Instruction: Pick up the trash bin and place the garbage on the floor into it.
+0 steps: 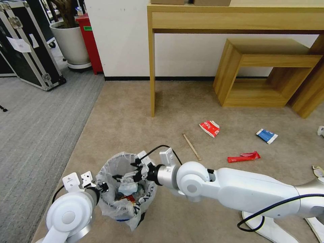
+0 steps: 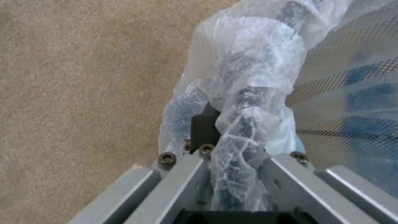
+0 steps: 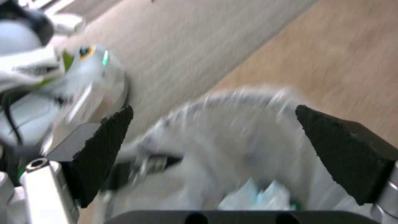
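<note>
A: Trash bin (image 1: 123,189) sits low at six o'clock on the floor (image 1: 135,111), left hand (image 1: 101,186) clamped on its bagged rim.

B: Right hand (image 1: 130,175)?

A: Spread wide, empty, over the bin's mouth. Remaining garbage, red wrapper (image 1: 243,157) and stick (image 1: 191,146), lies toward two o'clock, nearer the right arm.

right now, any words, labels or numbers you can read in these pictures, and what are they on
None can be read.
Black print on the trash bin bag, near the right gripper: too crumpled to read.
White marks on the red-white carton: too small.
Print on the blue-white packet: too small.
White sheet on the black flight case: blurred.
Green label on the red cabinet: too small.
</note>
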Robot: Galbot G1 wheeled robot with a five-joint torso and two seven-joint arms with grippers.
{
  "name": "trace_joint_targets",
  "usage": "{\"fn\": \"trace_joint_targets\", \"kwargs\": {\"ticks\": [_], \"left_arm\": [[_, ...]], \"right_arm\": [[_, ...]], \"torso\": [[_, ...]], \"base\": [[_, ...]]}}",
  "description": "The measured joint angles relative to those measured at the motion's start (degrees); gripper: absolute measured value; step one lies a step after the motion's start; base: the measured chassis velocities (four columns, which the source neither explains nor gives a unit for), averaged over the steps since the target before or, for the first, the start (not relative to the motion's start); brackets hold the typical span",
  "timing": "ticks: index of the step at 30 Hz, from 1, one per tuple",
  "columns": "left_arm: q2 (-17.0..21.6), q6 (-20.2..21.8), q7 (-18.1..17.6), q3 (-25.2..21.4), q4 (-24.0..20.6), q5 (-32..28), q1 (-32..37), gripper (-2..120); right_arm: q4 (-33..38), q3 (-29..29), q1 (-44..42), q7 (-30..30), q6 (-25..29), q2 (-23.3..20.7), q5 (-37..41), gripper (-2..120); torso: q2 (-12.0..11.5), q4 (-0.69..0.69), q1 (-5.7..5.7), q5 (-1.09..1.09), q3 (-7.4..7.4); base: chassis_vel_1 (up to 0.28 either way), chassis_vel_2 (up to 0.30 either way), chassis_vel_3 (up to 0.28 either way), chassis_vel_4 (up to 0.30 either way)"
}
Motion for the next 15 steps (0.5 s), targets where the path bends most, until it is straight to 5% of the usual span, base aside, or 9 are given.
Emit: {"fn": "trace_joint_targets", "kwargs": {"ticks": [6,15], "left_arm": [[0.2,0.06,0.36,0.11,0.44,0.01,-0.45,0],[0.48,0.3,3.97,0.37,1.6,2.81,-1.43,0]], "right_arm": [[-1.34,4.78,-1.83,-0.38,2.92,-0.9,-5.18,100],[-8.22,14.0,-12.43,-5.53,13.72,-2.65,-23.85,100]], "torso": [[0.0,0.0,0.0,0.0,0.0],[0.0,-0.01,0.0,0.0,0.0]], "base": [[0.0,0.0,0.0,0.0],[0.0,0.0,0.0,0.0]]}}
